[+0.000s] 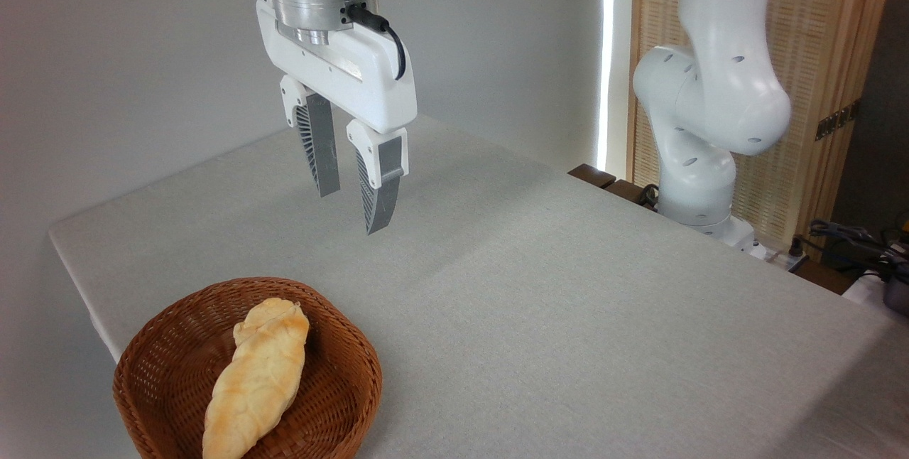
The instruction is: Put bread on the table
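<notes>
I find no writing to read anywhere; my arm's white casing bears no brand or number that I can make out; nothing else in view carries a label, a sign or a figure.
</notes>
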Tool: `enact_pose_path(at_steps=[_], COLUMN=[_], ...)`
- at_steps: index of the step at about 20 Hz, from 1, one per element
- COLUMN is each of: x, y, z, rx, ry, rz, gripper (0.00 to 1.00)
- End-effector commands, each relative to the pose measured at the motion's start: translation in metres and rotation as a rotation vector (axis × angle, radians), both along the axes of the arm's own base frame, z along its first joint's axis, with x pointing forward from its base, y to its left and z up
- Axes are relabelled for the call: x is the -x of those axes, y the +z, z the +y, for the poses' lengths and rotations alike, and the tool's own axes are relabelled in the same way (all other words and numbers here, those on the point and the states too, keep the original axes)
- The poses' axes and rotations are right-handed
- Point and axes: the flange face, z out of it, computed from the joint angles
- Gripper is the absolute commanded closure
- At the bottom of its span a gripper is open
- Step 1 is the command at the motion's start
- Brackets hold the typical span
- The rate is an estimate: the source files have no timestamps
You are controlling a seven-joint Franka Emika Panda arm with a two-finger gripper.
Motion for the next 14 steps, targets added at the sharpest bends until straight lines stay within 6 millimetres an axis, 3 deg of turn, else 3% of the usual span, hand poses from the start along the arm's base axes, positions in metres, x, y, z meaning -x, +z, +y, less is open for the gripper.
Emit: enact_pose_path(at_steps=[1, 14], x=[-0.0015, -0.0018], y=[0.0025, 0.0017], z=[0.002, 0.0008], rx=[-0.01, -0.009], ry=[0.01, 0.007], rz=[0.017, 0.018], gripper=[0.0, 0.0])
